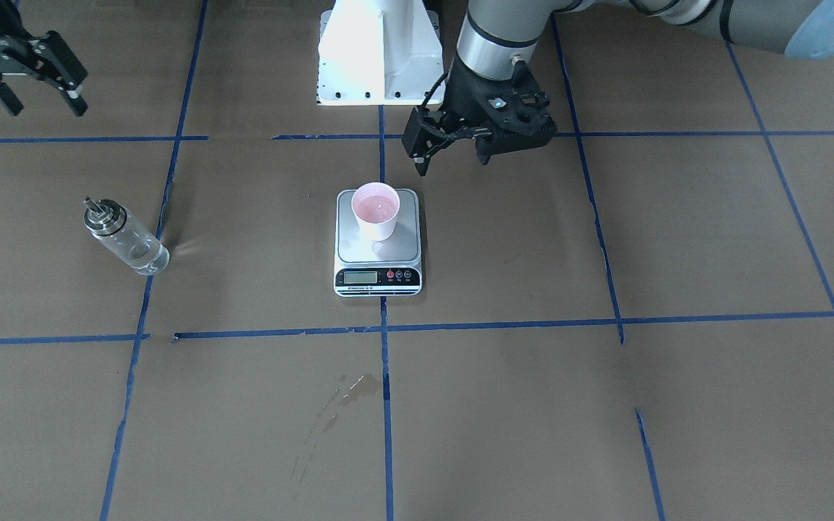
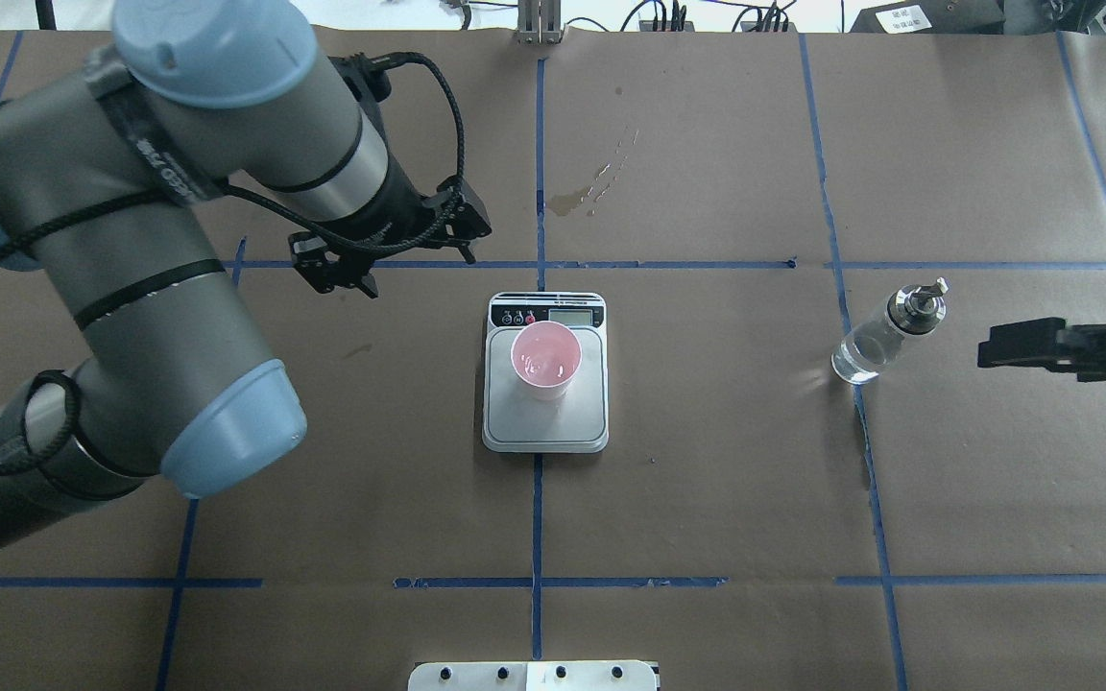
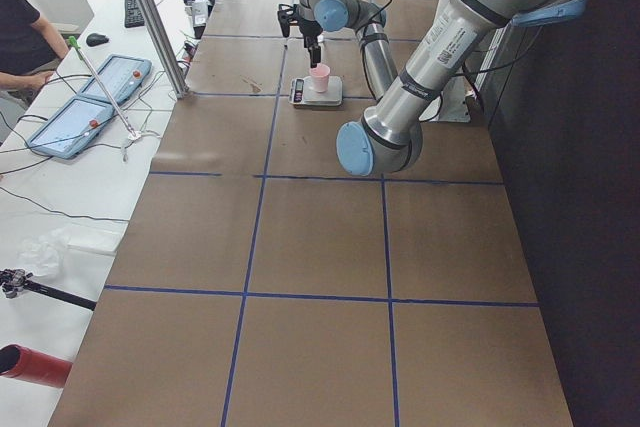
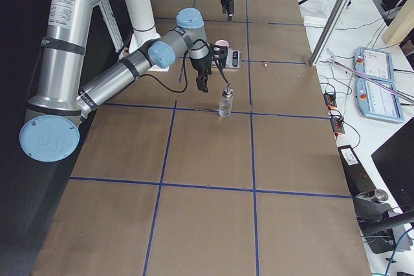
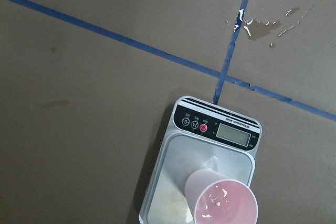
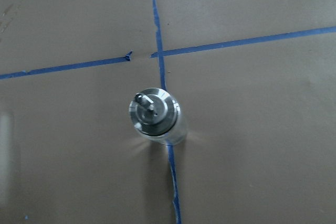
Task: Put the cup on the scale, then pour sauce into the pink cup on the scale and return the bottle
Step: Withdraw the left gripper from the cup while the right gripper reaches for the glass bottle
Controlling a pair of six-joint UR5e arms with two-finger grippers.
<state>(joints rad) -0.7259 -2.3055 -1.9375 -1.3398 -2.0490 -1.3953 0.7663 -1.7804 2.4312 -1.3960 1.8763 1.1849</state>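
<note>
The pink cup point(image 1: 376, 210) stands upright on the far half of the scale point(image 1: 359, 246), which has a silver platform and a black display strip. Both also show in the overhead view, the cup point(image 2: 545, 360) on the scale point(image 2: 515, 422). In the left wrist view the cup point(image 5: 223, 203) shows wet glints inside. My left gripper point(image 1: 453, 163) is open and empty, hovering beside the scale near the display end. The clear glass bottle point(image 1: 124, 239) stands upright on the table, apart from the scale. My right gripper point(image 1: 46, 108) is open and empty above the bottle point(image 6: 155, 116).
A wet spill marks the brown paper on the operators' side of the scale. The white robot base point(image 1: 377, 51) stands behind the scale. Blue tape lines cross the table. Tablets and cables lie on a side bench point(image 3: 90, 107).
</note>
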